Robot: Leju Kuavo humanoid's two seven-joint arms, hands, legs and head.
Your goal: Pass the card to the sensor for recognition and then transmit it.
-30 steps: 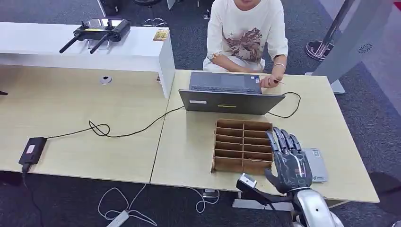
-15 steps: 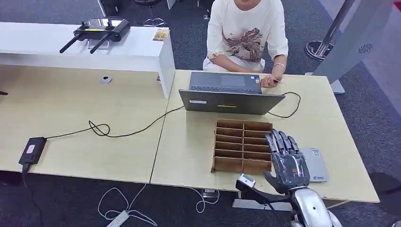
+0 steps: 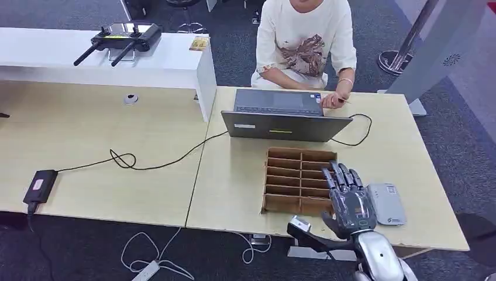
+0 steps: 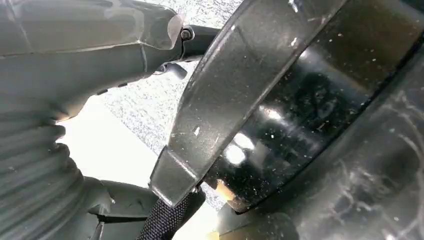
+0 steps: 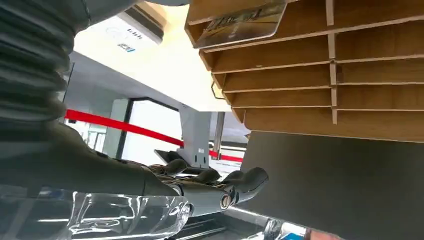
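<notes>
Card (image 5: 240, 24) sits in a slot of the wooden divider rack (image 3: 298, 175), one end sticking out past the slot edge.

Head view: right hand (image 3: 349, 198) hovers over rack's right side, fingers extended and apart, holding nothing. Grey sensor (image 3: 387, 203) lies flat on desk (image 3: 234, 181) just beside the hand. Laptop (image 3: 281, 117) behind rack, person (image 3: 304, 41) seated beyond.

L wrist view: left hand (image 4: 65, 75) hangs by the robot's body; finger state can't tell.

R wrist view: card seen end-on in its slot, printed face visible; right-hand fingers (image 5: 220, 192) straight, apart from rack.

Judgement: card prob. thin, light, stiff, slick; best pinched at the protruding end, thumb vs finger, pulled along the slot.
</notes>
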